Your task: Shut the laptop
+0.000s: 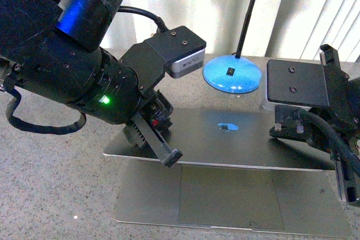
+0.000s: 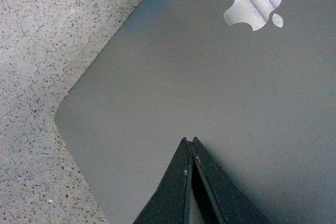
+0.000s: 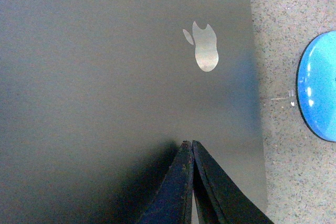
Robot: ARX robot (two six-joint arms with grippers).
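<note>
Laptop (image 1: 147,195) on the speckled bench (image 1: 56,184), its lid (image 1: 247,145) lowered most of the way, with the trackpad (image 1: 225,198) exposed. Left hand (image 1: 170,158) and right hand (image 3: 188,143): fingers pressed together, gripping nothing, tips over the grey lid. Blue lamp base (image 1: 232,75) stands behind.

You're working on a speckled grey stone table (image 1: 50,195). Two things lie directly on it: the laptop (image 1: 236,150), base flat near the front edge with its lid low over it, and just behind it a round blue lamp base (image 1: 232,77) with a black pole.
</note>
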